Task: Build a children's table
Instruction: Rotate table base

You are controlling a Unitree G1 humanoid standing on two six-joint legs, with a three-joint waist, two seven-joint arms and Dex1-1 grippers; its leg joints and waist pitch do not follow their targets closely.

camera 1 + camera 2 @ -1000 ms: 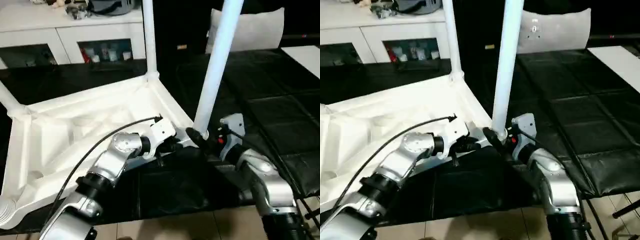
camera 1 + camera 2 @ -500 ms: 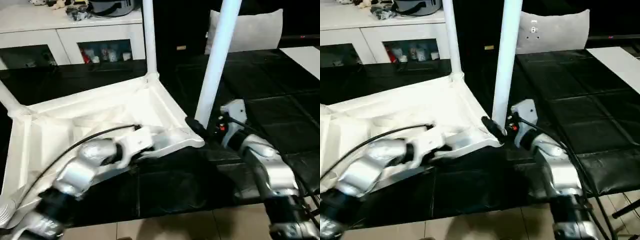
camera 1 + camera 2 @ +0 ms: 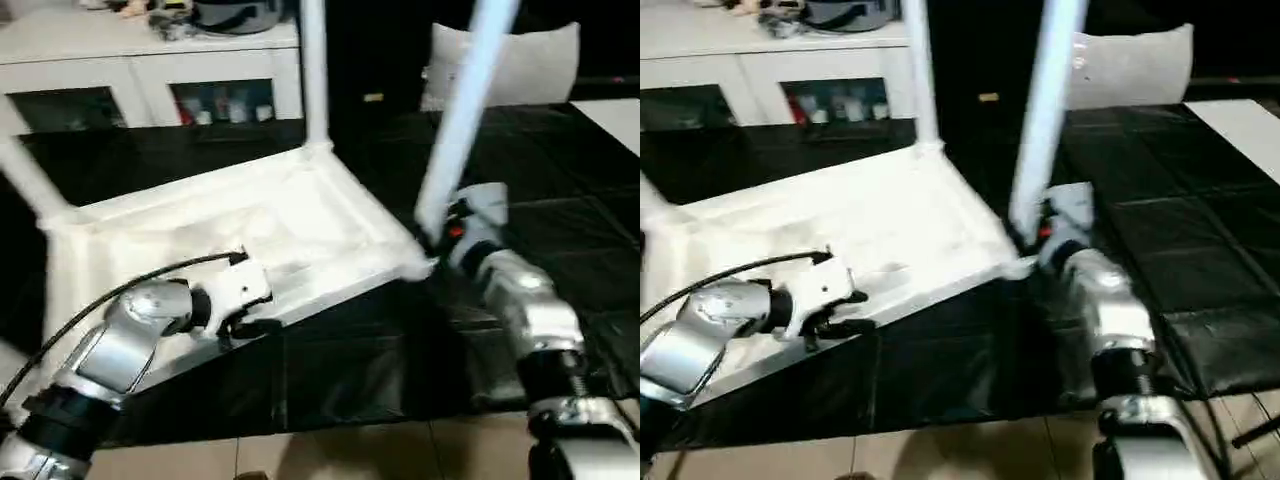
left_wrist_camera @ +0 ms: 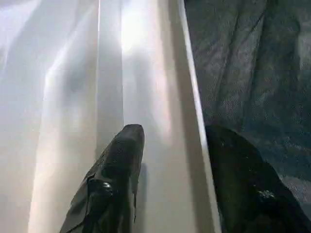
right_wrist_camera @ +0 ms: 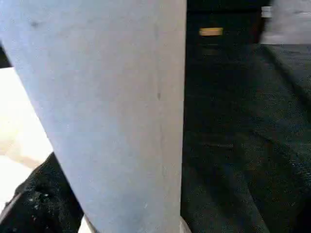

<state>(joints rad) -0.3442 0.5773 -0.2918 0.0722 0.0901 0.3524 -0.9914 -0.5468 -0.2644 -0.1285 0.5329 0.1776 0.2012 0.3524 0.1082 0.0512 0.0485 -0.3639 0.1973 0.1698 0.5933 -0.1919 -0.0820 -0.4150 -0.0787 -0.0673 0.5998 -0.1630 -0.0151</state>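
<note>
The children's table lies upside down on the black mat, its white top [image 3: 300,215] showing the ribbed underside. Three white legs stand up from its corners: one at the back [image 3: 313,70], one at the left [image 3: 30,180] and one at the near right corner [image 3: 462,120]. My left gripper [image 3: 250,325] is open at the front rim. In the left wrist view one of its fingers [image 4: 121,160] rests on the white plastic and the other hangs over the mat. My right gripper [image 3: 432,248] stands wide open around the base of the near right leg [image 5: 112,97], with one of its fingers [image 5: 39,204] beside it.
A white cabinet [image 3: 150,60] with glass doors runs along the back. A grey cushion [image 3: 525,60] leans behind the near right leg. The black mat [image 3: 570,200] extends to the right, and pale floor [image 3: 350,450] shows in front of it.
My left gripper has opened and slid left along the front rim, away from the near right corner. The right gripper stays at the leg's base. The camera has shifted.
</note>
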